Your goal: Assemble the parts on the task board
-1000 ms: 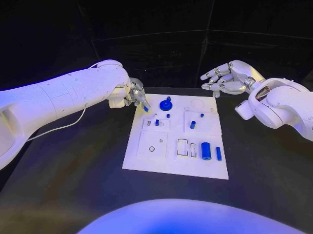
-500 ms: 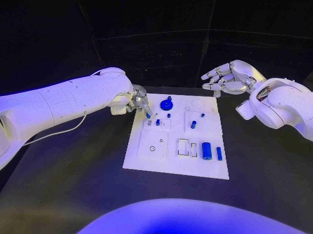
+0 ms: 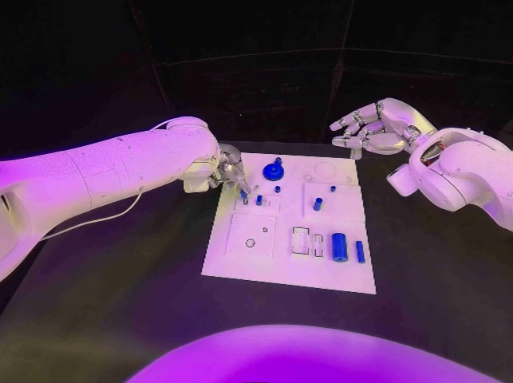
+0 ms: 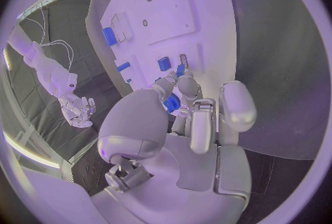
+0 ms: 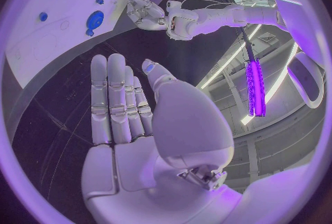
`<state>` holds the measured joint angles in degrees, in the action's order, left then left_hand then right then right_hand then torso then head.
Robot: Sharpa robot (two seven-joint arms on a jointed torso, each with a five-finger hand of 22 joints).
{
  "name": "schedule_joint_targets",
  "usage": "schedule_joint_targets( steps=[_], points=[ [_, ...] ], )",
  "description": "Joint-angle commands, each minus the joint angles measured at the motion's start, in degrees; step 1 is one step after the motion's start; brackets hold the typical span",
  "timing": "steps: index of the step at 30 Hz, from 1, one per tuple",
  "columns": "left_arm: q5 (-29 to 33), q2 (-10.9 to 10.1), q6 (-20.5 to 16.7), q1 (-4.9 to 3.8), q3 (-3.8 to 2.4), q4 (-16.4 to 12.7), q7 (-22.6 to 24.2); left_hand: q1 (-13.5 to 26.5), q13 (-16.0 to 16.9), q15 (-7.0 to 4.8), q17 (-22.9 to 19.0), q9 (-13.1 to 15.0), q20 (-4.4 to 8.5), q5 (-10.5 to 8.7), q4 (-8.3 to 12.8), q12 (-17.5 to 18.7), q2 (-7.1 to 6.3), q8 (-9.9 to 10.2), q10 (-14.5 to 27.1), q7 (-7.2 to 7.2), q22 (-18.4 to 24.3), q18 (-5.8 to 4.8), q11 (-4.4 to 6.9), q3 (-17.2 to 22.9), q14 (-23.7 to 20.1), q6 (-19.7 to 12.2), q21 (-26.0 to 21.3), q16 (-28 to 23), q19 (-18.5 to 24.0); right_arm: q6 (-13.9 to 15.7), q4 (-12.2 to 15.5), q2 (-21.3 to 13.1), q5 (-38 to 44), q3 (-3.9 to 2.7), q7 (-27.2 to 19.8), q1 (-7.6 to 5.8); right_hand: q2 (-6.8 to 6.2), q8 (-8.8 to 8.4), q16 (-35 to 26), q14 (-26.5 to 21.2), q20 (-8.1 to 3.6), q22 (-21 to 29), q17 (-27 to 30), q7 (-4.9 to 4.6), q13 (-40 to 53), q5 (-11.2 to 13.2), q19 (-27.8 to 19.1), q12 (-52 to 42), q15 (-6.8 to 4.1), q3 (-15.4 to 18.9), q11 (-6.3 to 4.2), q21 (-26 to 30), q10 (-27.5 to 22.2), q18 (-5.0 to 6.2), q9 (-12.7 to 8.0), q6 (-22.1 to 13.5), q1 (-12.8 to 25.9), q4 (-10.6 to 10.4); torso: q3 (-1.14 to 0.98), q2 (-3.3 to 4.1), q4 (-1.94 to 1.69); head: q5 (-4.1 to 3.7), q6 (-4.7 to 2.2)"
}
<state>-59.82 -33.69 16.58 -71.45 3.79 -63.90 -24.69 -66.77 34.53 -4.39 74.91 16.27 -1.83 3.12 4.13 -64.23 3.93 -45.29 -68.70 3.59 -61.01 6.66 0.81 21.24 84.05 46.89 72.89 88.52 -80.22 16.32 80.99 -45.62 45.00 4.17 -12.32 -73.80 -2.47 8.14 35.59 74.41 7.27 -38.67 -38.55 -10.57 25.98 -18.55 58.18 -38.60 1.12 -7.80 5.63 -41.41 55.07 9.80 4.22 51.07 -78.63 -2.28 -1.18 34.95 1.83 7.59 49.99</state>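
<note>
Black table [image 3: 118, 271] — left hand [image 3: 227, 171] seemingly pinching blue part [image 4: 171, 103]; right hand [image 3: 371, 128] spread.

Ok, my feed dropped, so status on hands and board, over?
Left hand at the task board's far-left corner, fingers pinching a small blue part. Right hand open, raised off the board. Nothing blocking.

Count, head view: 1 task board [image 3: 285, 259] on 1 black table [image 3: 118, 295]. Blue parts on board: 1 round knobbed pc [image 3: 272, 170], 1 large cylinder [image 3: 339, 246], 1 thin bar [image 3: 359, 251], approx. 4 small pegs, e.g. [image 3: 316, 204]; smallest too tiny to tally surely. 2 arms, 2 hands: left hand [image 3: 224, 170], right hand [image 3: 371, 128].
</note>
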Motion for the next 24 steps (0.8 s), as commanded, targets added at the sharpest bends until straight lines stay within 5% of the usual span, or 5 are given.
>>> schedule_joint_targets(
  steps=[1, 24],
  points=[
    [-0.39, 0.07, -0.22, 0.05, 0.03, -0.06, 0.10, -0.08, -0.04, 0.01, 11.80, 0.05, -0.03, 0.18, 7.29, 0.27, 0.15, -0.27, -0.33, 0.03, -0.05, -1.11, 0.03, 7.73, 5.26, 0.25, 0.21, 0.25, -0.48, -0.28, -0.02, 0.06, 0.05, -0.04, -0.69, -0.12, 0.17, 0.21, -0.33, -0.27, 0.03, 0.05, -0.09, 0.03, -0.05, -0.37, 0.19, -0.36, 0.01, -0.14, -0.06, 0.20, -0.45, 0.71, 0.09, -0.32, -0.12, -0.28, -0.02, 0.03, 0.04, 0.01, 0.01],
    [-0.37, 0.29, 1.06, 0.52, 0.14, 0.52, -0.70, 0.03, 0.00, 0.00, 11.65, 0.08, -0.02, 0.19, 7.29, 0.28, 0.10, -0.31, -0.42, 0.03, 0.07, -1.08, 0.03, 7.95, 5.23, 0.29, 0.14, 0.20, -0.45, -0.40, -0.17, 0.26, 0.05, -0.04, -0.82, -0.11, 0.17, 0.21, -0.33, -0.27, 0.03, 0.05, -0.09, 0.03, -0.05, -0.37, 0.19, -0.36, 0.01, -0.14, -0.06, 0.20, -0.45, 0.71, 0.09, -0.32, -0.12, -0.28, -0.03, 0.02, 0.06, 0.07, 0.01]
  ],
)
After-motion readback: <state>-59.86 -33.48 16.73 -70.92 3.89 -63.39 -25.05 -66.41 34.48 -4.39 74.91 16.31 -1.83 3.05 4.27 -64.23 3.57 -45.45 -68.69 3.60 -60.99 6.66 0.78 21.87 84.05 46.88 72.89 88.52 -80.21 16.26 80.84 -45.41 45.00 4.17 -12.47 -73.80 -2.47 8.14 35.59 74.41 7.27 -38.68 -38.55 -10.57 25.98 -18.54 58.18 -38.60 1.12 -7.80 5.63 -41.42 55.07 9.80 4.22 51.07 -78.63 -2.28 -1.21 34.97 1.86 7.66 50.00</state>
